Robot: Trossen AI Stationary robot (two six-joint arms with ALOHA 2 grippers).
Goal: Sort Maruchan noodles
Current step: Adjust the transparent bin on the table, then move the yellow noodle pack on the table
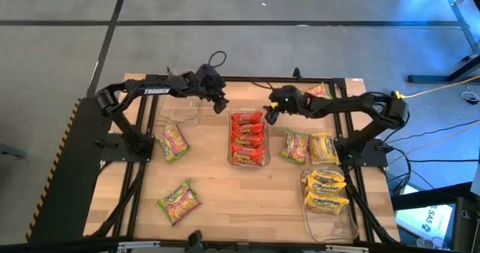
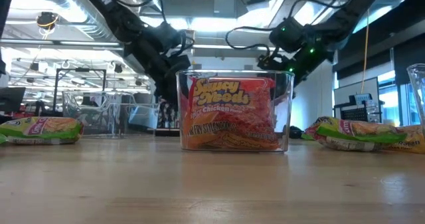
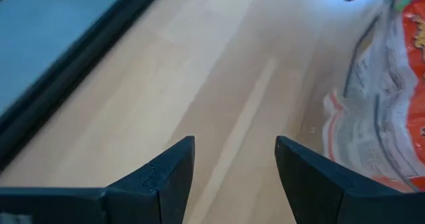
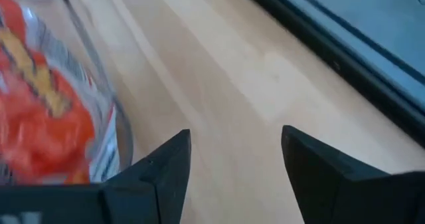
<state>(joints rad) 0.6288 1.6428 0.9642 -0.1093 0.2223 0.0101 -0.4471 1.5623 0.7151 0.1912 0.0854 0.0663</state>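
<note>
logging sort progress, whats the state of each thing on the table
middle tray: filled with red packets
right tray: part filled, yellow packets
back left tray: looks empty
green packets: loose on table
left end effector: open, empty
right end effector: open, empty

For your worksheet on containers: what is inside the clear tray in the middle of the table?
The middle tray holds red noodle packets, overlapping in a row. Anything beneath them is covered.
</note>
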